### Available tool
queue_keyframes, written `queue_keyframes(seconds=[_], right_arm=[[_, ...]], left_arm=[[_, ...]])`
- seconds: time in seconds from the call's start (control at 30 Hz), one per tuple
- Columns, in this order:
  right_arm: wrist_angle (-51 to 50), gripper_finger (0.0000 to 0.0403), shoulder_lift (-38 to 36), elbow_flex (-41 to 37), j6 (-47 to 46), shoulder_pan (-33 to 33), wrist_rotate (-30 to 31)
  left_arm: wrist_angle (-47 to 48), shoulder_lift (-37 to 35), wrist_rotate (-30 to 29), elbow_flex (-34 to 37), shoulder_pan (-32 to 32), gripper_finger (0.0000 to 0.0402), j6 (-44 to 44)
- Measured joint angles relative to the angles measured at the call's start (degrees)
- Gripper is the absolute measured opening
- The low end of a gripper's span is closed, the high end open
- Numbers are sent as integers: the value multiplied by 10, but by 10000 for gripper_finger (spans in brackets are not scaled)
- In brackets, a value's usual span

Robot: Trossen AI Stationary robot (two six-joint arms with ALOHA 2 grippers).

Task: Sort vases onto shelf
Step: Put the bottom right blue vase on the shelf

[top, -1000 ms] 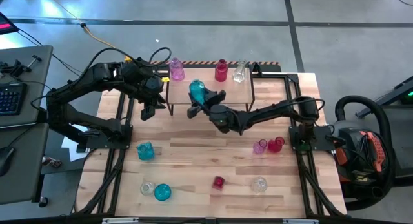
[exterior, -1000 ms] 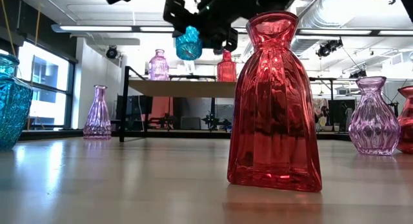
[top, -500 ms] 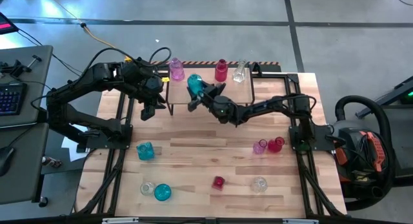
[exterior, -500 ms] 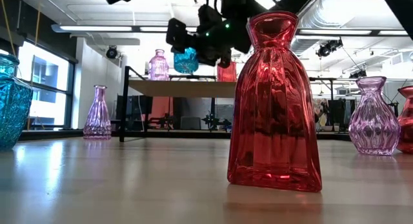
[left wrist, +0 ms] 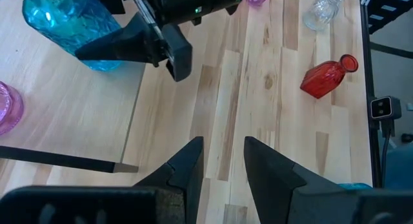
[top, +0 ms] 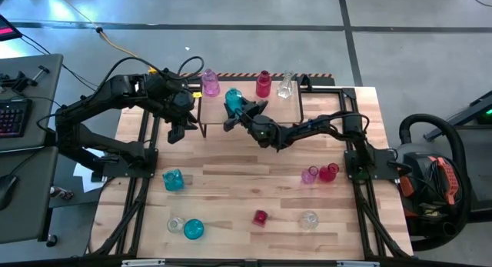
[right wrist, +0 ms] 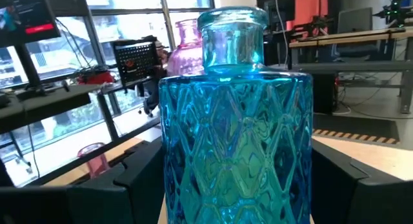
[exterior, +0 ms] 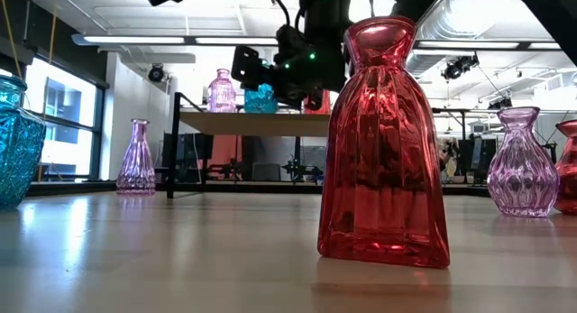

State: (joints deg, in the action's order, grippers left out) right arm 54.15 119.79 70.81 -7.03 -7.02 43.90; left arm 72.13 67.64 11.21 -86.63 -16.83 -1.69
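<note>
On the wooden table (top: 231, 175) I have the shelf (top: 284, 109) at the far edge holding three vases. My right gripper (top: 240, 113), clamped on a teal vase (top: 232, 102), sets it there. The left gripper (top: 175, 131) waits left, jaws narrowly parted, empty. Eight remain below.

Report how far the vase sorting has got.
Done: a pink vase, a red vase and a clear vase stand on the shelf. In hand: the right gripper holds a teal diamond-cut vase at the shelf. Left: eight vases on the table. The left gripper waits beside the shelf.
</note>
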Motion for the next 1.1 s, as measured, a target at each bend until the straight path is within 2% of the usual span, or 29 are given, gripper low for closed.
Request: queue_keyframes(seconds=[0.47,0.73,1.1], right_arm=[[-9,259,0,0,15,-36,-23],[-16,259,0,0,-4,-51,-42],[-37,271,-1,1,-30,-54,-39]], left_arm=[[0,0,0,0,0,104,0],[0,0,0,0,0,104,0],[0,0,0,0,0,104,0]])
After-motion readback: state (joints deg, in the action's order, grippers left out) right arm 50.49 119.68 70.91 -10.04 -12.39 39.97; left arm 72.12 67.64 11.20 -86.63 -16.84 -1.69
